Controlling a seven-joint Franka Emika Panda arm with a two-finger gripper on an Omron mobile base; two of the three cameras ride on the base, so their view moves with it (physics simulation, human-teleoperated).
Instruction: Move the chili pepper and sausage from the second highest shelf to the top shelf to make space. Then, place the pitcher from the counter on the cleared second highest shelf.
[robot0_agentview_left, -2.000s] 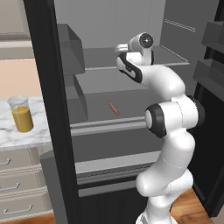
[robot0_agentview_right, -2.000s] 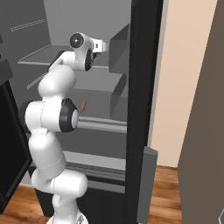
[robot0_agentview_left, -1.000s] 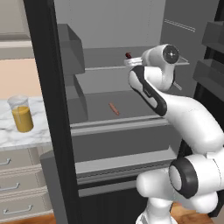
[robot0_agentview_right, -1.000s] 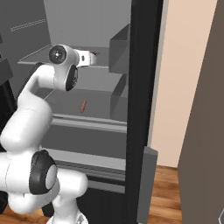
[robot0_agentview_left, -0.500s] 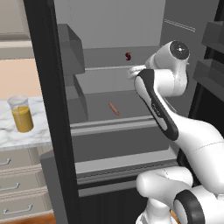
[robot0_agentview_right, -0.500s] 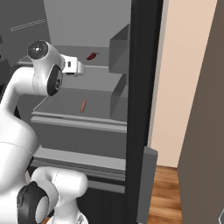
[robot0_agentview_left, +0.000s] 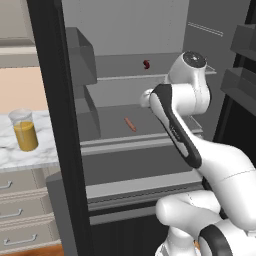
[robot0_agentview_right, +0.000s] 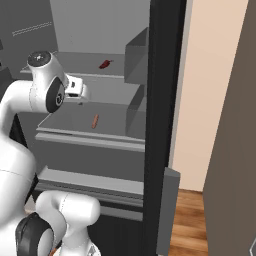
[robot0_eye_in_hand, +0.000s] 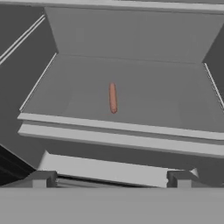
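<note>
The dark red chili pepper (robot0_agentview_left: 146, 64) (robot0_agentview_right: 105, 64) lies by itself on the top shelf (robot0_agentview_left: 120, 78) of the open fridge. One shelf below, the pinkish sausage (robot0_agentview_left: 130, 124) (robot0_agentview_right: 95, 120) (robot0_eye_in_hand: 113, 98) lies lengthwise near the middle. My gripper (robot0_eye_in_hand: 111, 179) (robot0_agentview_right: 80, 95) hangs open and empty in front of that lower shelf, above its front edge and facing the sausage from a distance. The pitcher (robot0_agentview_left: 25, 130), with orange liquid inside, stands on the marble counter (robot0_agentview_left: 47, 150) left of the fridge.
The fridge's dark door frame (robot0_agentview_left: 60, 130) stands between the counter and the shelves. Grey bins (robot0_agentview_left: 80, 55) (robot0_agentview_right: 136, 55) hang on the inner side wall. Door shelves (robot0_agentview_left: 240, 65) are at the right. Beige drawers (robot0_agentview_left: 25, 215) sit below the counter.
The hand has drawn back from the top shelf and dropped in front of the second shelf. The chili pepper stays where it was left on the top shelf. The sausage has not moved.
</note>
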